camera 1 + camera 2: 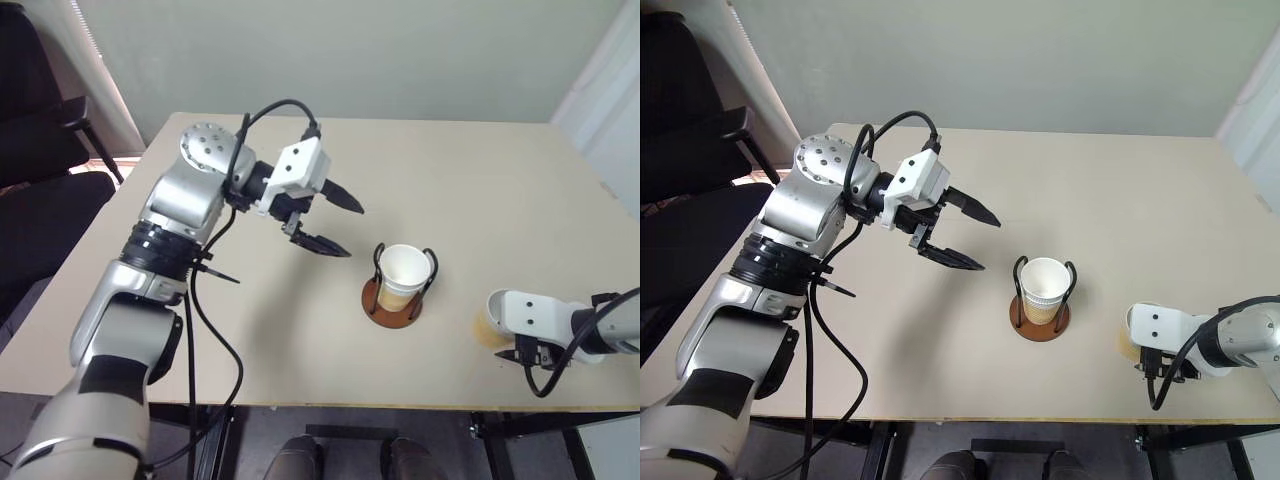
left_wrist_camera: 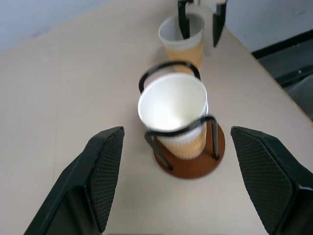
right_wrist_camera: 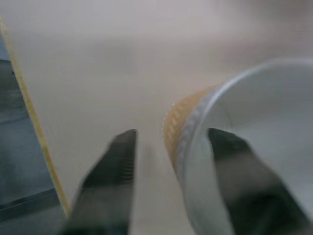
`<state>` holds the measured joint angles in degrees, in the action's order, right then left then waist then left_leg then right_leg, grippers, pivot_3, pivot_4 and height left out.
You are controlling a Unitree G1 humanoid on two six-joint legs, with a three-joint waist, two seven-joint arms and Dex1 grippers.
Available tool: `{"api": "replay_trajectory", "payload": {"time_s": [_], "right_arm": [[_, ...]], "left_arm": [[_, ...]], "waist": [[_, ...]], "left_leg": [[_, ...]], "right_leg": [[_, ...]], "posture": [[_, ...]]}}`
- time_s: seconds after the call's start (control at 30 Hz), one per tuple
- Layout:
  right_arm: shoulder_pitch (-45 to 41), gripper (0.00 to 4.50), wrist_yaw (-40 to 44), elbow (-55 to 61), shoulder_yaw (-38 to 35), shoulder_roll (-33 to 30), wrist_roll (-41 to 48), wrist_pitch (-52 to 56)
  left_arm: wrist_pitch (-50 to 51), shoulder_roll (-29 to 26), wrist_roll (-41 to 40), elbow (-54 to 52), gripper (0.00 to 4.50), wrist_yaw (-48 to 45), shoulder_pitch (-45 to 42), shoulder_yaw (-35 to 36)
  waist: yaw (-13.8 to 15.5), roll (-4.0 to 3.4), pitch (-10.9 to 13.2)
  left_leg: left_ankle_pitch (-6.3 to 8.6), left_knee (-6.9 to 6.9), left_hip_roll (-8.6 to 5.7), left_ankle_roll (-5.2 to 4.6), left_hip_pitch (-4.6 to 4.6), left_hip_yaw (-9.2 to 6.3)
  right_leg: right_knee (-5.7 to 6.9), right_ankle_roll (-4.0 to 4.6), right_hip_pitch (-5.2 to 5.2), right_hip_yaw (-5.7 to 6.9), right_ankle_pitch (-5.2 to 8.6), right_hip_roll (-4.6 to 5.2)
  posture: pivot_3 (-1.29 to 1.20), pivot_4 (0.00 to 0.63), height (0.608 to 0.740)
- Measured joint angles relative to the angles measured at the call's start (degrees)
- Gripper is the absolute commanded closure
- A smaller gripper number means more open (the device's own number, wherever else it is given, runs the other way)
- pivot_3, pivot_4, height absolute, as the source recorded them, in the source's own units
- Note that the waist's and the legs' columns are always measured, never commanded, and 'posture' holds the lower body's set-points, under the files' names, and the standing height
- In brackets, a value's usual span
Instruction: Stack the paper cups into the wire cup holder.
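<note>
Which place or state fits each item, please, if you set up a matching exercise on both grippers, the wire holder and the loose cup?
Things:
1. left gripper
2. right gripper
3. wire cup holder
4. loose paper cup

States:
A. holds a stacked cup
B. fingers wide apart, empty
C. by the near edge of the table
D. one finger inside a cup, one outside

Pairs: 1-B, 2-D, 3-A, 4-C

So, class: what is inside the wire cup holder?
Paper cups stand nested upright inside the wire cup holder. The top cup's white inside looks empty; how many sit beneath it is hidden.
</note>
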<state>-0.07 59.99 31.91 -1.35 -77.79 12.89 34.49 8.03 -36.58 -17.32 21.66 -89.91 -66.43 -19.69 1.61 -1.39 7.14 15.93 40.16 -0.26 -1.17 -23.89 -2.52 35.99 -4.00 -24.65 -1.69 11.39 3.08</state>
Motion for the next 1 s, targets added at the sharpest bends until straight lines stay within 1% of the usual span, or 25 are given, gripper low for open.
{"api": "replay_trajectory", "payload": {"time_s": [0.13,0.33,0.47,0.53,0.57,0.67,0.7,0.77,0.83,0.93,1.0], "right_arm": [[-0.15,4.47,1.59,-0.09,-0.16,-0.10,-0.45,-0.74],[1.10,4.47,4.26,-0.69,-3.24,-0.24,-0.67,-1.70],[0.61,4.47,8.34,-1.95,-8.11,-1.19,0.72,-2.11],[-4.92,4.47,10.92,-2.62,-9.92,-2.58,3.67,-0.96],[-9.20,4.47,12.05,-2.81,-10.71,-3.74,5.85,-0.18],[-26.21,4.47,14.94,-3.32,-10.59,-7.37,13.50,2.53],[-32.22,4.47,16.05,-3.13,-8.86,-7.58,15.51,3.38],[-41.69,4.47,17.95,-2.53,-3.81,-6.00,17.26,4.75],[-50.68,4.47,20.20,-2.79,3.85,-1.59,16.80,6.23],[-59.07,4.47,23.22,-4.58,12.65,3.66,13.50,6.73],[-61.99,4.47,24.51,-5.90,16.38,6.34,11.11,6.67]], "left_arm": [[-0.60,-0.77,1.62,0.00,0.74,-0.21,0.34,0.12],[-1.38,-2.71,2.78,-0.37,0.74,-0.49,2.63,0.81],[-1.37,-5.37,2.26,-2.10,0.74,-0.57,4.80,0.25],[-1.38,-6.78,1.30,-2.84,0.74,-0.58,5.04,-0.41],[-1.41,-7.11,0.98,-3.29,0.74,-0.59,5.09,-0.72],[-1.52,-7.16,0.27,-3.67,0.74,-0.62,5.13,-1.57],[-1.61,-7.20,0.22,-3.61,0.74,-0.63,5.20,-1.67],[-1.66,-6.99,0.14,-3.62,0.74,-0.64,5.28,-1.77],[-1.63,-6.61,-0.05,-3.77,0.74,-0.65,5.29,-1.96],[-1.60,-6.28,-0.41,-4.10,0.74,-0.65,5.36,-2.09],[-1.53,-6.23,-0.79,-4.27,0.74,-0.65,5.32,-2.08]], "waist": [[0.01,0.01,0.01],[-0.07,0.00,0.00],[-0.11,0.00,0.00],[-0.24,-0.01,0.00],[-0.29,-0.03,-0.01],[-0.36,-0.01,-0.01],[-0.39,0.12,-0.04],[-0.42,0.17,-0.05],[-0.64,0.17,-0.04],[-0.84,0.16,-0.04],[-0.82,0.16,-0.04]], "left_leg": [[0.01,0.00,-0.01,-0.01,-0.01,0.00],[0.01,-0.03,0.00,-0.01,0.01,-0.02],[0.01,-0.03,-0.01,-0.01,-0.01,0.00],[0.00,-0.04,-0.01,0.00,-0.01,0.00],[-0.01,-0.07,-0.02,0.01,-0.01,0.01],[-0.06,-0.17,0.01,0.07,-0.02,-0.11],[-0.06,-0.18,0.05,0.08,0.00,-0.17],[-0.03,-0.17,0.07,0.10,-0.03,-0.23],[-0.02,-0.13,0.03,0.07,-0.05,-0.23],[-0.03,-0.14,0.01,0.07,-0.11,-0.17],[-0.03,-0.14,0.03,0.07,-0.13,-0.23]], "right_leg": [[-0.05,0.00,0.02,-0.01,0.00,0.01],[-0.04,0.02,0.02,0.00,0.00,0.00],[-0.06,0.04,0.00,-0.02,-0.01,0.01],[-0.05,0.09,-0.02,-0.04,-0.01,0.00],[-0.04,0.11,-0.03,-0.04,-0.01,0.00],[-0.03,0.23,-0.06,0.02,0.05,-0.06],[-0.03,0.32,-0.04,0.07,0.11,-0.13],[-0.06,0.35,-0.06,0.08,0.12,-0.14],[-0.03,0.34,-0.15,0.05,0.12,-0.07],[0.02,0.33,-0.24,0.10,0.12,-0.09],[0.03,0.34,-0.27,0.09,0.12,-0.07]], "posture": [[0.00,0.150,0.740],[0.00,0.150,0.740],[0.00,0.150,0.740],[0.00,0.150,0.740],[0.00,0.150,0.740],[0.00,0.150,0.740],[0.00,0.150,0.740],[0.00,0.150,0.740],[0.00,0.150,0.740],[0.00,0.150,0.740],[0.00,0.150,0.740]]}}
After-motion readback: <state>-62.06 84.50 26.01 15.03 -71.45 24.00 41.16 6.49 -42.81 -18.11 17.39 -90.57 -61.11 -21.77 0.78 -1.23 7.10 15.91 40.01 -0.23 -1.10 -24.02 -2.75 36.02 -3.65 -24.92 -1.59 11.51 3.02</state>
